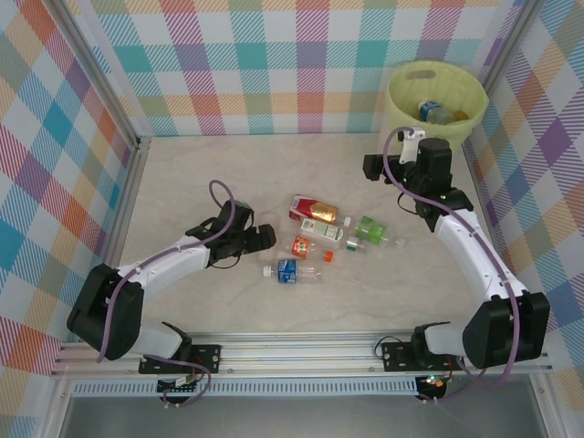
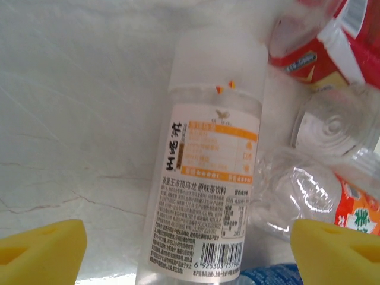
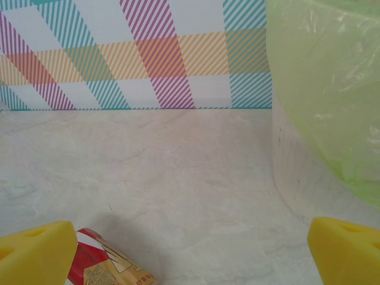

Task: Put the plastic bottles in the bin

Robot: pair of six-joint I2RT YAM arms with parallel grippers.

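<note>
Two sets of jaws spread wide on my feed, left jaws over the white-label bottle (image 2: 205, 178) in the pile of bottles (image 1: 310, 246) on the tabletop (image 1: 201, 173), right jaws empty near the bin (image 1: 399, 109), a bottle (image 1: 433, 112) inside.

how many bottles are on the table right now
6, in one cluster: white-label bottle leftmost, red-label bottle farthest, another white-label bottle beside it, green-label bottle rightmost, orange-label bottle central, blue-label bottle nearest. Another may hide among them.
</note>
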